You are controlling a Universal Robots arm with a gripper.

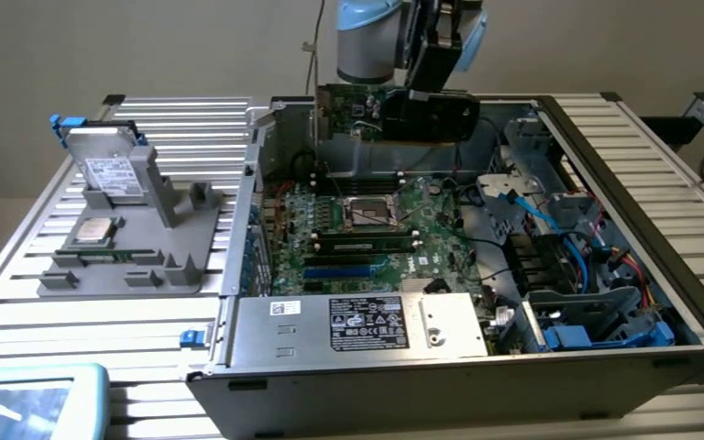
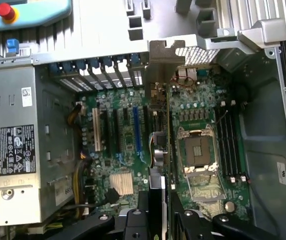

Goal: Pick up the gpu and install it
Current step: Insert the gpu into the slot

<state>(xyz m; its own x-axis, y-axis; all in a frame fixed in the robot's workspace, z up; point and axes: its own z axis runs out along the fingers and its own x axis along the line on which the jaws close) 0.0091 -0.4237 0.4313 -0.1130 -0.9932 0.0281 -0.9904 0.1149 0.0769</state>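
Observation:
My gripper [image 1: 432,92] is shut on the gpu [image 1: 383,115], a green circuit board with a black cooler block, and holds it on edge above the back of the open computer case [image 1: 645,229]. In the wrist view the gpu [image 2: 158,150] is edge-on between my two black fingers [image 2: 133,220], with its silver bracket [image 2: 161,57] pointing toward the case's rear slot wall. It hangs over the motherboard [image 2: 118,145], between the expansion slots [image 2: 136,127] and the CPU socket [image 2: 198,152], clear of the board.
A power supply [image 1: 365,323] fills the case's near side, with drive bays and blue cables [image 1: 572,257] at the exterior view's right. On the left, a grey fixture [image 1: 132,266] holds a hard drive [image 1: 110,170] and a chip. A teach pendant [image 1: 22,399] lies at the front left.

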